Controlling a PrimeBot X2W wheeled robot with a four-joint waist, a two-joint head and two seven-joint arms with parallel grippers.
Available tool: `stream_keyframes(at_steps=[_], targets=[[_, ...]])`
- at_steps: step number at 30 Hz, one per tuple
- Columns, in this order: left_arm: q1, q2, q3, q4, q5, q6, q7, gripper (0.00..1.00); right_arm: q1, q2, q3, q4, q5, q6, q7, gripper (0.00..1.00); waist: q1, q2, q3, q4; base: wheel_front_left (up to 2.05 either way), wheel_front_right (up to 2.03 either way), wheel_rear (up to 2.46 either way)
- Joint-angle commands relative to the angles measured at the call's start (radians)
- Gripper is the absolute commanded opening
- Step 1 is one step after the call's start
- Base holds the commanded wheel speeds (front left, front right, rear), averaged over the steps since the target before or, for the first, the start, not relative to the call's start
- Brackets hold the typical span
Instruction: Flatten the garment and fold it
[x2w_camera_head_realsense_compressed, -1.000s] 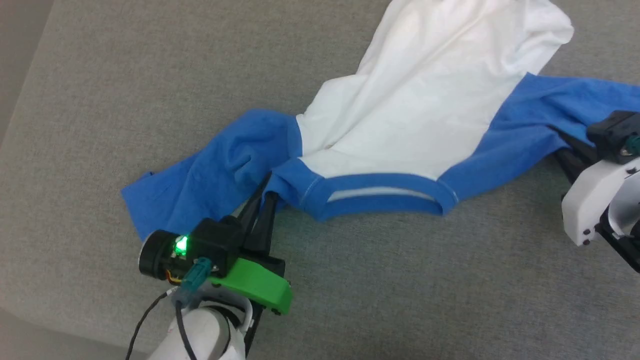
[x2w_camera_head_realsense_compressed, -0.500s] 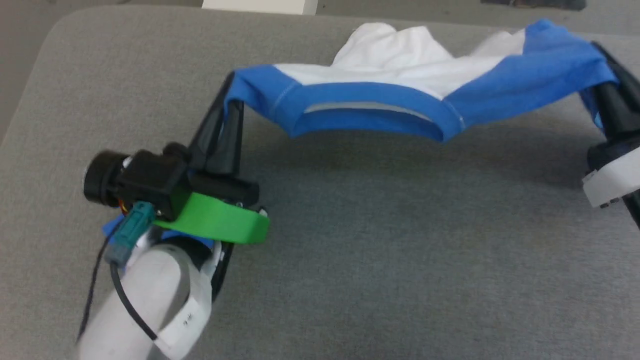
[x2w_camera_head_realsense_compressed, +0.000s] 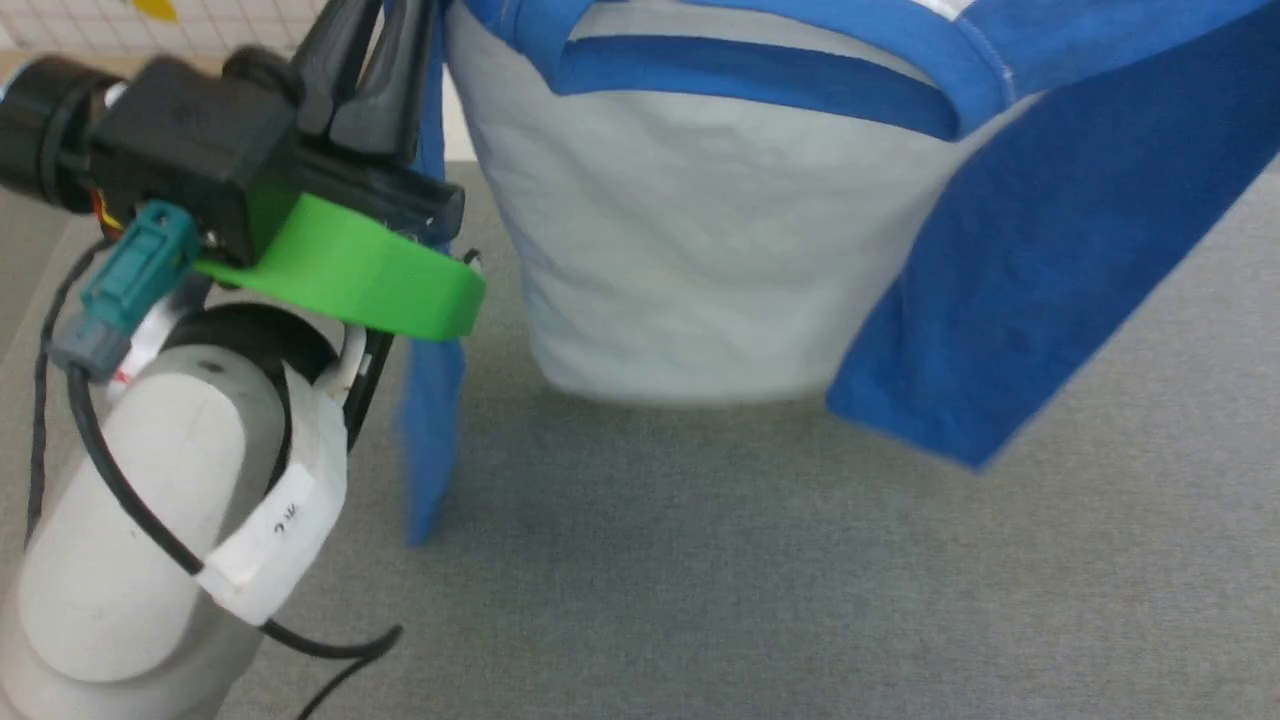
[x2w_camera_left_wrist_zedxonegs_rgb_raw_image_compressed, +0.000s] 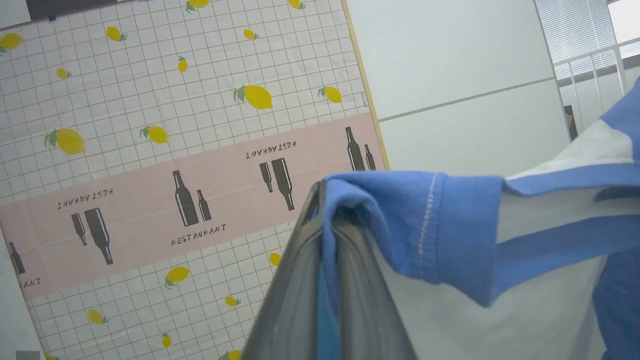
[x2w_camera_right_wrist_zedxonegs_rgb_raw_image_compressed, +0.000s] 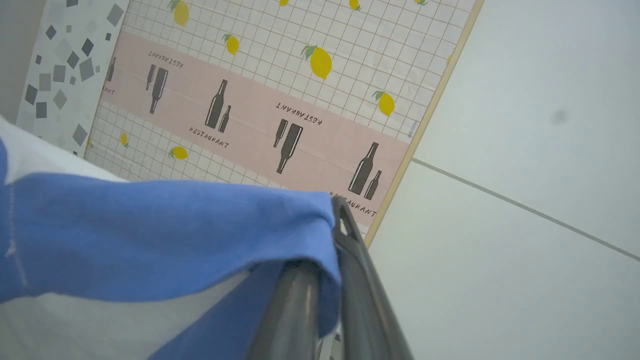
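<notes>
The garment (x2w_camera_head_realsense_compressed: 700, 240) hangs in the air, its white body and blue collar trim facing me. One blue sleeve (x2w_camera_head_realsense_compressed: 1050, 250) droops at the right, the other (x2w_camera_head_realsense_compressed: 430, 440) hangs straight down at the left. My left gripper (x2w_camera_head_realsense_compressed: 372, 40) is raised at the upper left, shut on the garment's blue shoulder. The left wrist view shows the left gripper (x2w_camera_left_wrist_zedxonegs_rgb_raw_image_compressed: 325, 190) pinching blue fabric (x2w_camera_left_wrist_zedxonegs_rgb_raw_image_compressed: 400, 220) between its fingers. In the right wrist view my right gripper (x2w_camera_right_wrist_zedxonegs_rgb_raw_image_compressed: 334, 205) is shut on the other blue shoulder (x2w_camera_right_wrist_zedxonegs_rgb_raw_image_compressed: 175, 225), with the cloth draped over its fingers.
The grey padded table (x2w_camera_head_realsense_compressed: 800, 580) lies below the hanging garment, and the hem floats just above it. Behind stands a wall panel (x2w_camera_left_wrist_zedxonegs_rgb_raw_image_compressed: 150, 150) printed with lemons and bottles, beside a plain white wall (x2w_camera_right_wrist_zedxonegs_rgb_raw_image_compressed: 525, 200).
Both grippers have lifted the garment off the table by its shoulders. It lay crumpled and now hangs stretched between them. The head camera has tilted up.
</notes>
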Motion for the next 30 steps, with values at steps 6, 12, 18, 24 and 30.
stream_keyframes(at_steps=[6,12,18,24,30], targets=[[-0.062,0.002,-0.010,-0.042,-0.050,-0.020,0.092,0.00,-0.024,0.015,-0.008,-0.042,0.026,-0.002,0.083,0.00,0.0000,0.0000,-0.072,-0.039,0.00,0.00,0.00],[-0.073,0.005,-0.015,-0.080,-0.087,-0.016,0.184,0.00,-0.006,0.047,-0.020,-0.095,0.049,-0.002,0.175,0.00,0.0000,0.0000,-0.073,-0.058,0.00,0.00,0.00],[-0.112,0.002,-0.019,-0.050,-0.120,-0.021,0.250,0.00,-0.026,0.043,-0.022,-0.080,0.057,-0.002,0.226,0.00,0.0000,0.0000,0.002,-0.073,0.00,0.00,0.00],[-0.233,-0.011,-0.033,0.073,-0.102,-0.049,0.267,0.00,-0.150,0.026,0.016,0.025,0.066,-0.002,0.220,0.00,0.0000,0.0000,0.115,-0.083,0.00,0.00,0.00],[-0.445,-0.027,-0.040,0.249,-0.042,-0.074,0.269,0.00,-0.361,-0.027,0.095,0.209,0.052,-0.002,0.180,0.00,0.0000,0.0000,0.252,-0.091,0.00,0.00,0.00]])
